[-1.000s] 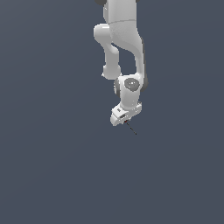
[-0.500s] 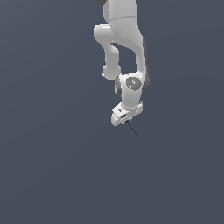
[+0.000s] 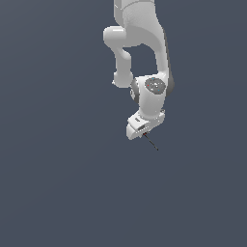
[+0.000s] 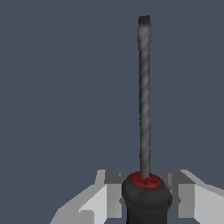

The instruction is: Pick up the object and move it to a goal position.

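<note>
Rod (image 4: 144, 96) sits clamped at its dark handle in the gripper (image 4: 146, 197), so carrying it to the goal calls for firm, smooth travel.

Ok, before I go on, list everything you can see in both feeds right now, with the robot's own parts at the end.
rod: one, thin and straight, dark grey to black with a red collar above a black bulb-shaped end; in the wrist view that bulb end sits between the end effector's two fingers, the shaft sticking out away from them. In the exterior view it shows as a short dark line slanting down toward that view's right from the end effector.
background surface: one, plain slate grey, filling both views.
arm: one, white, coming down from the top edge of the exterior view.
end effector: one, white, at the arm's lower end; light grey fingers flank the rod's bulb end.
</note>
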Tool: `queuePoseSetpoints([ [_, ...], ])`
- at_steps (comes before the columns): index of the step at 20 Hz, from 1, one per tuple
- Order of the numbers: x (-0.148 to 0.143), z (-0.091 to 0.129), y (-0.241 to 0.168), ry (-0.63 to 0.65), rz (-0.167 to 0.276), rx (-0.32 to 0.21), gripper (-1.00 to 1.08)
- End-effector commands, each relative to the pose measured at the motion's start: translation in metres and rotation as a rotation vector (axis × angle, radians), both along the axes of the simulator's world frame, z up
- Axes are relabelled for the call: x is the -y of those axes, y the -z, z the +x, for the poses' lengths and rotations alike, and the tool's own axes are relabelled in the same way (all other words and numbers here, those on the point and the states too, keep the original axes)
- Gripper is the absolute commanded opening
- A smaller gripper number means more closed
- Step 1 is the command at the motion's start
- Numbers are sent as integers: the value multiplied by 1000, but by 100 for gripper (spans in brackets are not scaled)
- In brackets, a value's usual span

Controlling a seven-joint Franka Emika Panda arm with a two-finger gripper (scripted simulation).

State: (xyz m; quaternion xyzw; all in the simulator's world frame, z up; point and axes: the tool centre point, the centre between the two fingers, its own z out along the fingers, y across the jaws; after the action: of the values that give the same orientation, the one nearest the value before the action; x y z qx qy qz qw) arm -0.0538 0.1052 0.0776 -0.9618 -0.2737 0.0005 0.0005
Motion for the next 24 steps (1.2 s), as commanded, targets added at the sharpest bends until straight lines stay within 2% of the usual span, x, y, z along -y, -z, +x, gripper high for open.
queuePoseSetpoints([
  [1,-6,12,-19,0,1,1,-100],
  [15,-37,85,-119,0,1,1,-100],
  [24,-49,114,-157,1,0,1,-100],
])
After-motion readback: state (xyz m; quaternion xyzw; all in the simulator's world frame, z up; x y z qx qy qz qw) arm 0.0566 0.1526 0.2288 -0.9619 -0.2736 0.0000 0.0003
